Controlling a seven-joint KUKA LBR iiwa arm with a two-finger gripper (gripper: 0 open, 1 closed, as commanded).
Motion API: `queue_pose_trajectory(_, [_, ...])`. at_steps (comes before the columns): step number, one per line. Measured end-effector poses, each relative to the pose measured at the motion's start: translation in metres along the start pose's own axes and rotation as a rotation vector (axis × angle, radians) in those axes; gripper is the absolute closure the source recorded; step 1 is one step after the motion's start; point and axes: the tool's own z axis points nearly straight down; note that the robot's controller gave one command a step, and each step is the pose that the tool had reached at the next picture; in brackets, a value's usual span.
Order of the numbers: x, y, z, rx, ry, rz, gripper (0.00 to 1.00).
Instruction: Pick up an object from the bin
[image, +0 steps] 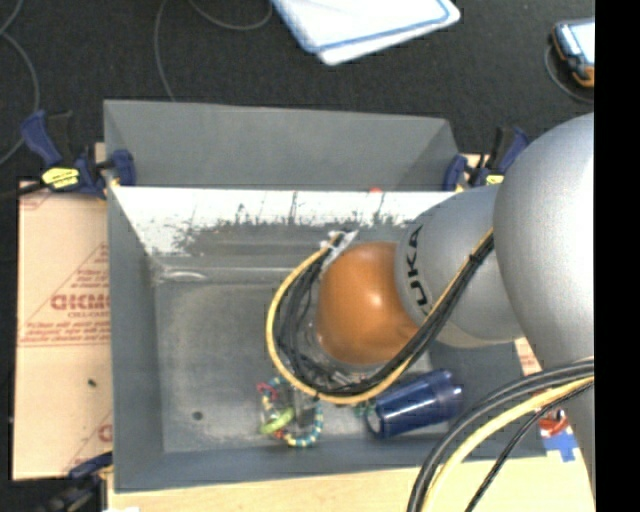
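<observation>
My gripper (303, 378) shows as a dark body under the arm's wrist, low over the bin's front middle. Directly below it lies a small multicoloured thing (289, 417) with green, red and blue bits, like a string of beads around a green piece. The gripper's lower end meets this thing, and whether it holds it cannot be seen. A dark blue cylindrical cup (415, 403) lies on its side just to the right, near the bin's front wall.
The arm with its orange cover and looping yellow and black cables hangs over the bin's middle and right. The left half of the bin floor is bare grey metal. The front wall is close in front of the small things.
</observation>
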Motion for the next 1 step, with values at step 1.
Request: queue_pose_trajectory(1, [-0.0009, 0.0154, -0.1459, 0.000, -0.002, 0.048, 1.00])
